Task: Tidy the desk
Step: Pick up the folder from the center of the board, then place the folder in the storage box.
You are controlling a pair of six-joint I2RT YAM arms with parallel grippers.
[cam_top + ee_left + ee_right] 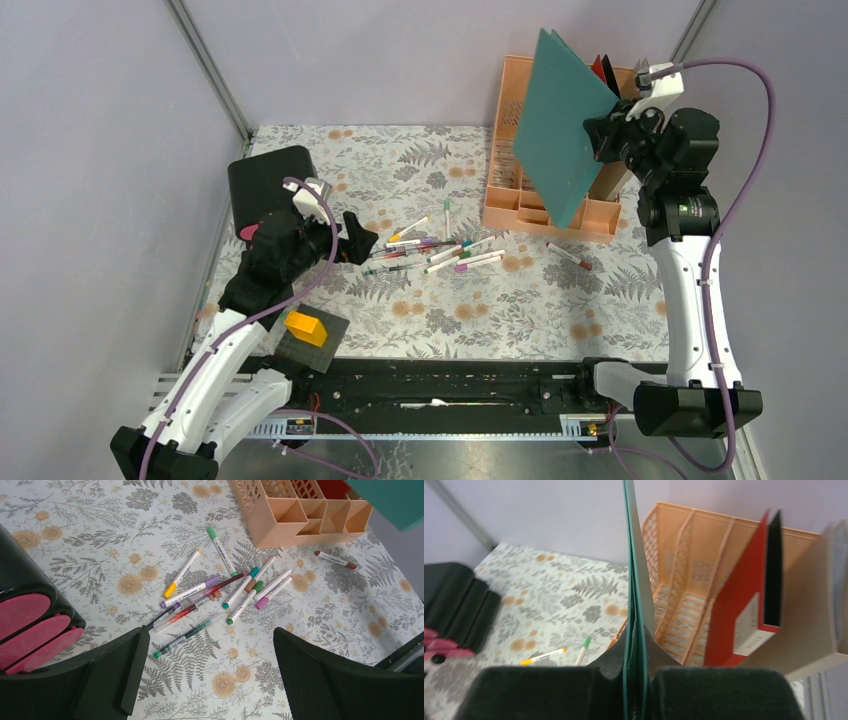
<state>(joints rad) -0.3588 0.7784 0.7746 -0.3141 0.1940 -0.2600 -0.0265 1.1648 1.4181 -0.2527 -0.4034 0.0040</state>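
Above the peach file rack at the far right of the table, our right pincer clamps a green folder edge-on, presumably for slotting, while our left pincer gapes wide over scattered markers.

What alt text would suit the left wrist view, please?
The open left gripper hovers over scattered coloured felt-tip pens on the fern-printed desk, with a peach plastic file rack beyond and a pink-fronted black drawer box at left.
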